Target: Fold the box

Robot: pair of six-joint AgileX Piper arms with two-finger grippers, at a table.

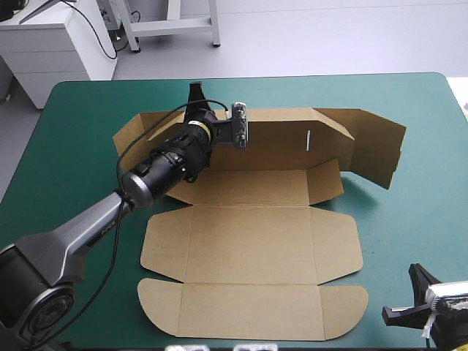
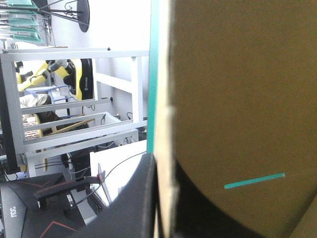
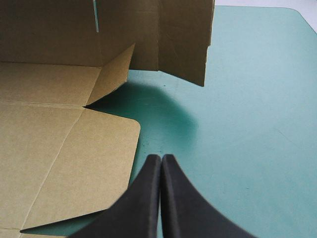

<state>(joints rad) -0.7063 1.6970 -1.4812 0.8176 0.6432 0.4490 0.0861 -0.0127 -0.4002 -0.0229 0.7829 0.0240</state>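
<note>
The brown box point(image 1: 248, 248) lies mid-table, its near panels and flaps flat and its far wall point(image 1: 278, 142) raised, with side flaps angled up at both ends. My left gripper point(image 1: 196, 99) sits at the top edge of that far wall, towards its left end. In the left wrist view the board point(image 2: 237, 89) runs edge-on between the black fingers point(image 2: 131, 208), so my left gripper point(image 2: 163, 198) is shut on the box. My right gripper point(image 1: 418, 278) rests near the table's front right corner, shut and empty point(image 3: 161, 161), pointing towards the table's far edge, right of the box.
A strip of teal-green cover point(image 1: 409, 219) separates the box's right side from the right gripper. The left arm point(image 1: 153, 179) reaches over the box's left part. The table's far edge runs just behind the raised wall.
</note>
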